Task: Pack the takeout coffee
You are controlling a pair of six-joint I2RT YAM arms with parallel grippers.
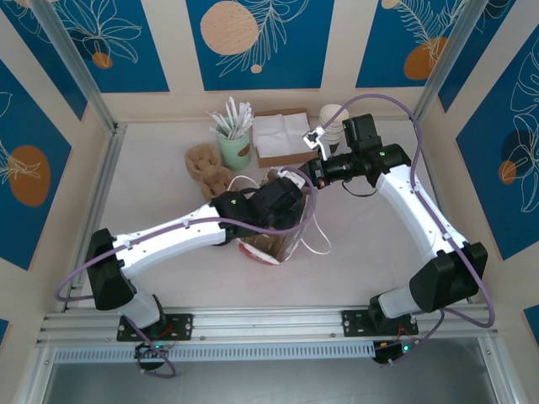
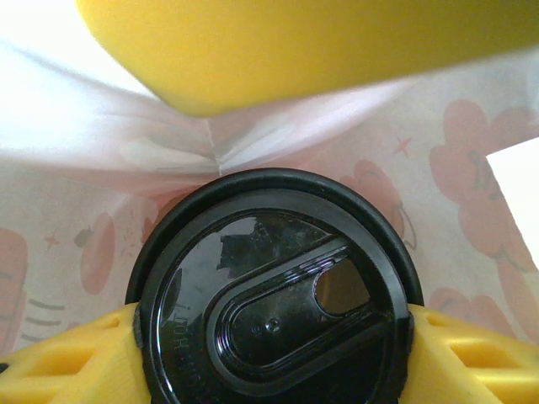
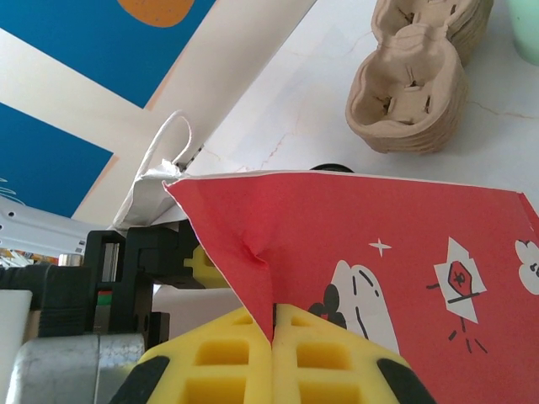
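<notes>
I am looking down on a pale table [image 1: 152, 185] with both arms reaching toward its middle. A paper bag [image 1: 263, 246], red outside with white drawings and white loop handles, sits at the centre of the overhead frame. The left arm comes in from the lower left and its black wrist ends at the bag's mouth.

In the left wrist view, the left gripper [image 2: 274, 349] is inside the bag. Its yellow fingers [image 2: 93, 353] press against both sides of the coffee [image 2: 269, 286], gripping it. The coffee fills the lower middle of that frame as a round, glossy black top. Pale bag paper with faint pink prints surrounds it. A blurred yellow shape crosses the top of that frame, and I cannot tell what it is.

In the right wrist view, the right gripper [image 3: 274, 324] sits at the bottom centre. Its yellow fingers are closed tight, pinching a creased edge of the bag's red wall.

Along the back of the table in the overhead view:
- A stack of cardboard carriers [image 1: 210, 168] is left of centre.
- A green cup [image 1: 234, 150] of white sticks stands just beside the carriers.
- Napkins [image 1: 282, 135] come next.
- White cups [image 1: 334, 122] are near the right arm's wrist.
</notes>
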